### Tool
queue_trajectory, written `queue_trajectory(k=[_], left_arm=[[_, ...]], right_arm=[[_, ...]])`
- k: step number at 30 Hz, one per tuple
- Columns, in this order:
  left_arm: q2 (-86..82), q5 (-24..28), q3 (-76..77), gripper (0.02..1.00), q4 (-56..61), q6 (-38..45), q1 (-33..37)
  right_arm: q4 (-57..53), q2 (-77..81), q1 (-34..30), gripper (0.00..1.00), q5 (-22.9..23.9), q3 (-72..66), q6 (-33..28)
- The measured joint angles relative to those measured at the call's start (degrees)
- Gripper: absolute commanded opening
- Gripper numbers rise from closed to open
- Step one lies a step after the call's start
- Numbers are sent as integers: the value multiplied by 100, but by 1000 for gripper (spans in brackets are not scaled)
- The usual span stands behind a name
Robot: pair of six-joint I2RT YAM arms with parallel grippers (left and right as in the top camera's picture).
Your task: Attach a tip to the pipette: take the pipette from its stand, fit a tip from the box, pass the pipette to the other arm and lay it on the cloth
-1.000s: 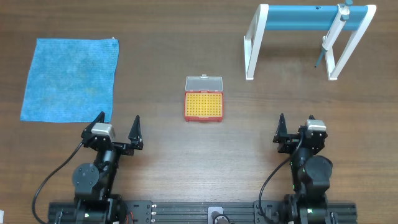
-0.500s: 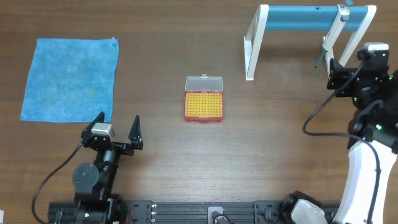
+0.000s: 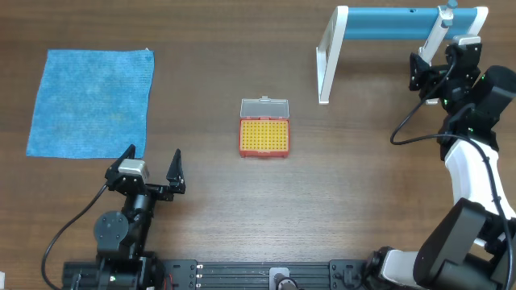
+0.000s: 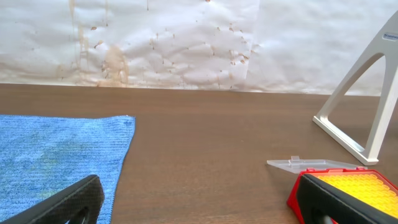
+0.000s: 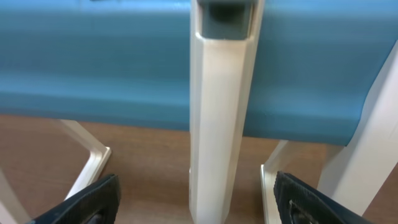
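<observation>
While the pipette [image 5: 217,124] hangs upright from the blue bar of its stand [image 5: 93,68], the right gripper [image 5: 198,202] sits level with its white body. The fingers [image 5: 87,202] are spread wide, one on either side, and neither touches it; the body stands in the middle of the gap between them. Seen from above, the pipette [image 3: 438,31] leans against the bar near the right-hand end of the stand [image 3: 379,24], at the far right of the table [image 3: 339,201]. The right gripper [image 3: 431,66] is close up against it there, but the room around the body cannot be judged from that view; the wrist camera makes the gap plain. From overhead, the tip box [image 3: 264,135] lies open mid-table, well apart from the stand, and the cloth [image 3: 90,103] lies flat at the far left. The left gripper [image 3: 155,159] rests near the cloth's near corner, released and holding nothing. Its own camera shows the cloth [image 4: 56,162], the tip box [image 4: 351,183] and a white leg of the stand [image 4: 367,112] beyond its parted fingers [image 4: 68,202].
</observation>
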Motion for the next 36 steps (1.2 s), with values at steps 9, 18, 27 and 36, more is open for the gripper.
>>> queue_trajectory(k=[9, 18, 27, 36], left_arm=[[-2, 0, 0, 998, 0, 0, 0], [0, 0, 0, 998, 0, 0, 0], [0, 0, 0, 996, 0, -2, 0], [0, -2, 0, 998, 0, 0, 0]], right_arm=[[560, 372, 251, 656, 726, 0, 184], [767, 546, 328, 450, 758, 2, 367], [767, 546, 332, 338, 758, 2, 417], [960, 546, 332, 215, 761, 2, 560]])
